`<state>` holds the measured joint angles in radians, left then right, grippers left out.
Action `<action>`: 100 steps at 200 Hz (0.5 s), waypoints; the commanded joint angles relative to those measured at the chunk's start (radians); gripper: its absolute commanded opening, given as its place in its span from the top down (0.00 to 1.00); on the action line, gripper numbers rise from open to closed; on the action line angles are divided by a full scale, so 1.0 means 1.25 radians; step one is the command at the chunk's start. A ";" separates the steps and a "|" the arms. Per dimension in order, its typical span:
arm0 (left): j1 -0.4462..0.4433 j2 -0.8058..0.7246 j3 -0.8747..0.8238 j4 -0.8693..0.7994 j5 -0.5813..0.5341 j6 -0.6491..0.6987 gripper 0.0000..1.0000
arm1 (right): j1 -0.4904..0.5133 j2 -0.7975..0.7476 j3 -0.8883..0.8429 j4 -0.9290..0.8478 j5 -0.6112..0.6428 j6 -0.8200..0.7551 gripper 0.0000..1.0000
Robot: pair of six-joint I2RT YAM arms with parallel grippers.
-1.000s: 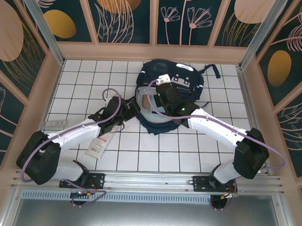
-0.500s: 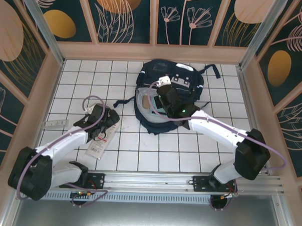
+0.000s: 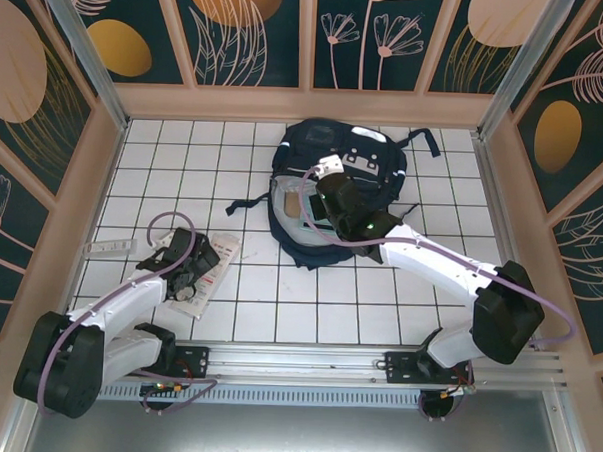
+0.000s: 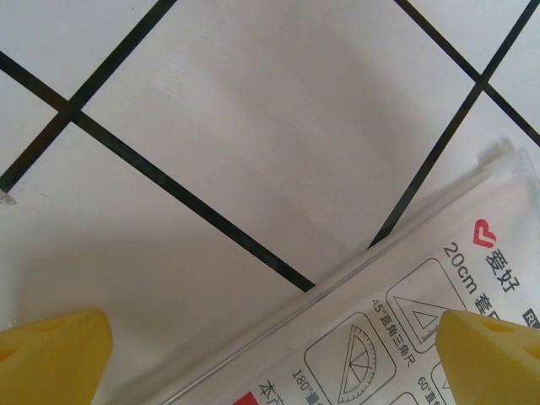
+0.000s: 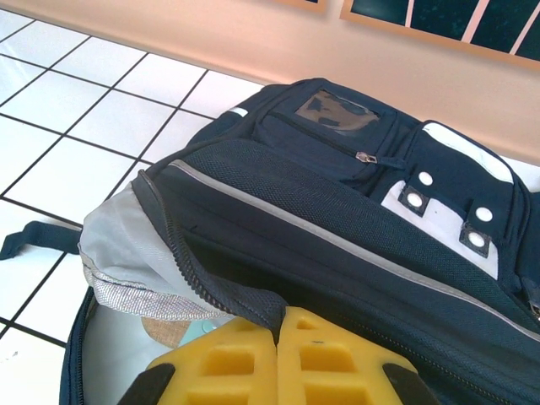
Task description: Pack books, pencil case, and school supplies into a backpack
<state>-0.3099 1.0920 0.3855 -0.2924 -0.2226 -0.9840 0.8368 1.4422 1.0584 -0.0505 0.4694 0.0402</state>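
Two grippers logged. Left gripper (image 4: 270,354), jaws spread wide, hangs over the long flat white packet with red print (image 4: 405,321). The packet lies on the white tiled table (image 3: 278,295), well left of the large navy fabric backpack (image 3: 369,159), and the wrist view cuts off its ends. Right gripper (image 5: 278,359) is closed at the backpack's zip rim; cannot tell whether fabric is pinched. Flat tan and teal item (image 5: 169,331) sits inside the backpack's opening, mostly hidden.

Backpack (image 5: 337,211) contents mostly hidden, possibly a book.
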 commanded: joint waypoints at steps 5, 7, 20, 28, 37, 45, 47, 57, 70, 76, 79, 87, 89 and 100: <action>0.002 0.005 -0.034 0.036 0.157 -0.027 0.02 | -0.006 -0.043 -0.010 0.059 0.000 0.023 1.00; 0.002 0.002 -0.036 0.044 0.168 -0.028 0.01 | -0.006 -0.043 -0.011 0.059 -0.001 0.023 1.00; 0.003 -0.026 -0.058 0.110 0.252 -0.035 0.02 | -0.007 -0.045 -0.011 0.060 -0.002 0.023 1.00; 0.003 -0.044 -0.072 0.147 0.292 -0.048 0.02 | -0.007 -0.044 -0.011 0.063 -0.002 0.024 1.00; 0.003 -0.063 -0.082 0.178 0.322 -0.058 0.02 | -0.007 -0.042 -0.012 0.064 -0.002 0.026 1.00; 0.001 -0.076 -0.085 0.198 0.344 -0.060 0.03 | -0.008 -0.041 -0.011 0.065 -0.003 0.026 1.00; 0.001 -0.078 -0.085 0.201 0.346 -0.060 0.03 | -0.008 -0.041 -0.011 0.066 -0.003 0.026 1.00; -0.001 -0.089 -0.083 0.208 0.362 -0.059 0.04 | -0.008 -0.039 -0.010 0.067 -0.005 0.027 1.00; -0.004 -0.096 -0.078 0.223 0.385 -0.050 0.05 | -0.008 -0.035 -0.008 0.067 -0.005 0.028 1.00; -0.007 -0.097 -0.077 0.232 0.395 -0.047 0.06 | -0.009 -0.033 -0.007 0.067 -0.007 0.029 1.00; -0.012 -0.097 -0.075 0.235 0.398 -0.046 0.06 | -0.008 -0.032 -0.007 0.067 -0.007 0.029 1.00; -0.022 -0.093 -0.075 0.248 0.405 -0.045 0.06 | -0.008 -0.030 -0.006 0.067 -0.009 0.031 1.00; -0.024 -0.092 -0.074 0.251 0.405 -0.044 0.06 | -0.008 -0.030 -0.005 0.067 -0.009 0.031 1.00; -0.041 -0.078 -0.068 0.258 0.406 -0.035 0.07 | -0.008 -0.026 -0.002 0.065 -0.010 0.032 1.00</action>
<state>-0.3267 0.9768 0.2996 -0.0628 0.1432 -1.0206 0.8322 1.4330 1.0481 -0.0460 0.4618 0.0578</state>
